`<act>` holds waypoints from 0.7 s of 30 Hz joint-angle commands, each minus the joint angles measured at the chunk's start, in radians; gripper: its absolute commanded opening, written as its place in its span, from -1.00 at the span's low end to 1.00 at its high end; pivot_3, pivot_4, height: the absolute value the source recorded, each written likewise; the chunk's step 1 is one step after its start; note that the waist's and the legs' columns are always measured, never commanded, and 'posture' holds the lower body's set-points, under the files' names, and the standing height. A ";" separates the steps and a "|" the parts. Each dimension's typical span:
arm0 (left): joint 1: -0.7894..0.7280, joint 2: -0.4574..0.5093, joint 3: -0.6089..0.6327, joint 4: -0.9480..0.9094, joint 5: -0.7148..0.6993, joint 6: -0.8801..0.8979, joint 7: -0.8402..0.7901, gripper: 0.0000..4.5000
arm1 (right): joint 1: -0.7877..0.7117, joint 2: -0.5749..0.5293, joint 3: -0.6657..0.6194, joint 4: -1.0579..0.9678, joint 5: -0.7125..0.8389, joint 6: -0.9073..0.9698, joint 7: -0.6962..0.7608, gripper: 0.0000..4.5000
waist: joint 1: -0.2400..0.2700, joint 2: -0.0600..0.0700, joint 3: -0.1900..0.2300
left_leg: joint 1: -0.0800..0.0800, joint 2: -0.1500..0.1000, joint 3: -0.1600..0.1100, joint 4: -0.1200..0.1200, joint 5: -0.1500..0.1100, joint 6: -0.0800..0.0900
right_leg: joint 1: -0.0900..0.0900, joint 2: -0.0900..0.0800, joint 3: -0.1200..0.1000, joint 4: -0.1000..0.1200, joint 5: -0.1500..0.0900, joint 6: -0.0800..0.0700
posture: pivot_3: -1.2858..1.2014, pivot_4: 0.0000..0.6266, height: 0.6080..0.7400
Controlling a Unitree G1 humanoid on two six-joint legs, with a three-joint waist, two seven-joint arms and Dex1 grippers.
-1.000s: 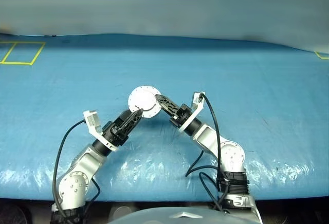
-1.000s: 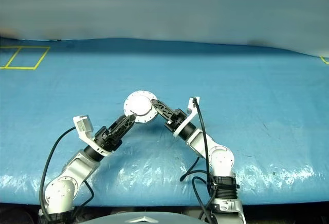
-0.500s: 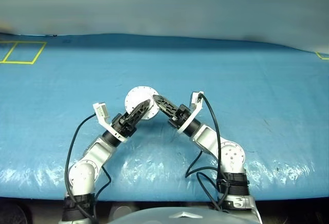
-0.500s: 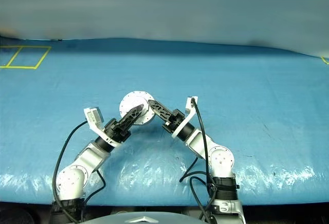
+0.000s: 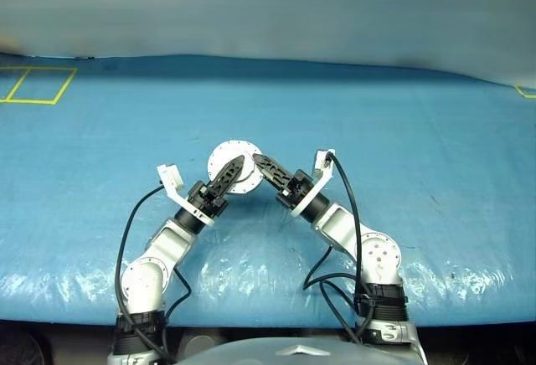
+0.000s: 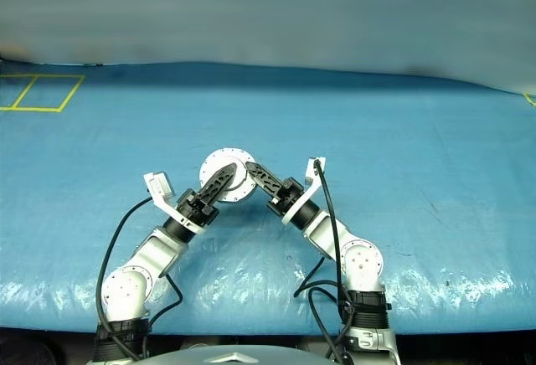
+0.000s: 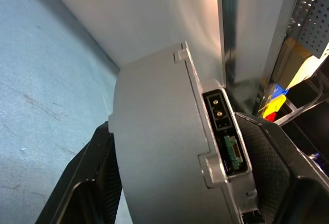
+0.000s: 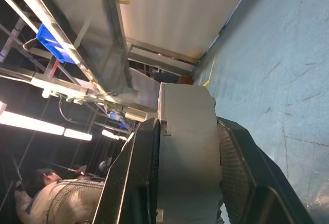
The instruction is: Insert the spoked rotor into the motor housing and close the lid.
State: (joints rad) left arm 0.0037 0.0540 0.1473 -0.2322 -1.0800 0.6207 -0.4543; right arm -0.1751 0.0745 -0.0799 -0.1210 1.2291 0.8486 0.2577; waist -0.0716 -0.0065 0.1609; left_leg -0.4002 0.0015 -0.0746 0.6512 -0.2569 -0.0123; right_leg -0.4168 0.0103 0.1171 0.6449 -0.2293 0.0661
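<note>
Silver motor housing (image 5: 235,166) is hanging above the blue table (image 5: 419,172) — I'm seeing the right gripper (image 5: 256,161) and left gripper (image 5: 238,163) both clamping its faces between their fingers

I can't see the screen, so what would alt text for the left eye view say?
Two robot arms meet over a blue-covered table, holding a round silver motor housing between them. The left gripper and the right gripper each clamp its edge. Yellow tape marks sit at the far left.
</note>
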 commanded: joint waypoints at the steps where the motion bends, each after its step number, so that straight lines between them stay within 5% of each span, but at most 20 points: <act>1: -0.009 -0.002 0.007 -0.037 0.010 -0.003 0.055 0.31 | -0.025 0.046 0.032 -0.042 -0.033 -0.028 -0.039 -0.46 | 0.000 0.000 0.000 | 0.000 0.000 0.000 0.000 0.000 0.000 | 0.000 0.000 0.000 0.000 0.000 0.000 | 0.03 -0.52 1.00; 9: -0.015 0.003 0.010 -0.075 -0.338 0.187 0.164 0.24 | -0.025 0.054 0.051 -0.034 -0.041 -0.064 -0.052 -0.46 | 0.003 0.000 0.000 | 0.000 0.000 -0.001 0.001 0.000 0.000 | 0.000 -0.001 -0.001 0.000 0.000 0.000 | 0.03 -0.52 1.00; 21: 0.003 0.066 -0.042 -0.082 -0.248 0.173 0.204 0.24 | -0.025 0.049 0.065 -0.052 -0.074 -0.086 -0.043 -0.46 | 0.003 0.000 0.000 | 0.000 -0.001 -0.001 0.002 0.000 0.000 | 0.001 -0.001 -0.001 0.000 0.002 -0.002 | 0.03 -0.52 1.00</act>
State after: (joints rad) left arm 0.0047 0.1181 0.1858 -0.2381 -1.3690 0.7653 -0.2341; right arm -0.1750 0.0761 -0.0384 -0.1242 1.1878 0.7984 0.2189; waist -0.0684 -0.0065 0.1609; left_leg -0.4006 0.0003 -0.0759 0.6528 -0.2568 -0.0125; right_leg -0.4161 0.0094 0.1157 0.6452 -0.2277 0.0637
